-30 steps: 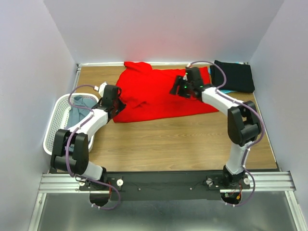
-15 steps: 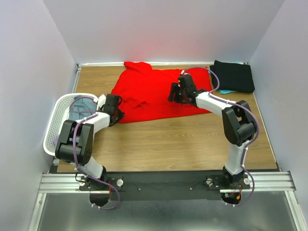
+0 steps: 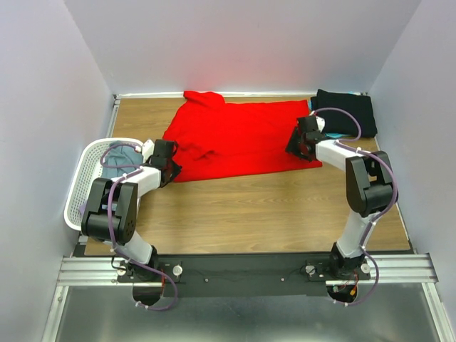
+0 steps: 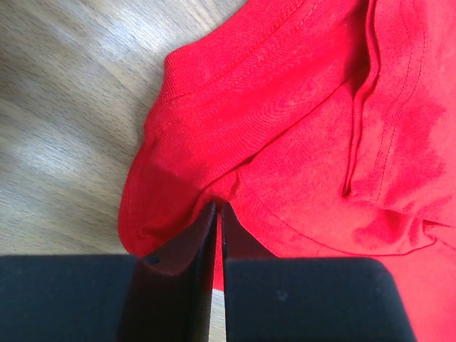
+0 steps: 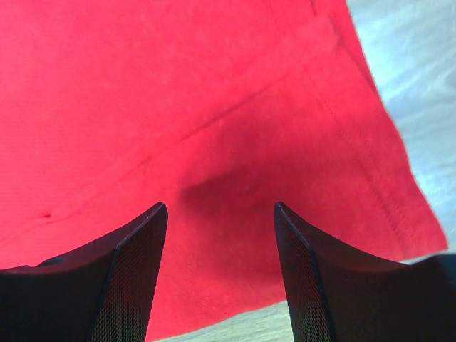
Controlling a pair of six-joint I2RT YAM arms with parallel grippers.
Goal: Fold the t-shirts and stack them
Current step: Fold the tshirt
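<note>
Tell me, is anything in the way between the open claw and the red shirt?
No, nothing visible. The right gripper hangs open just over the red t-shirt, near its corner, with only bare cloth showing under it.

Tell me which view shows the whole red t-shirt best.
Top external: the red t-shirt lies spread, nearly all visible. Left wrist shows only a bunched edge; right wrist only a flat corner.

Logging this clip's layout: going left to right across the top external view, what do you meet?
white laundry basket → left gripper → red t-shirt → right gripper → black t-shirt
</note>
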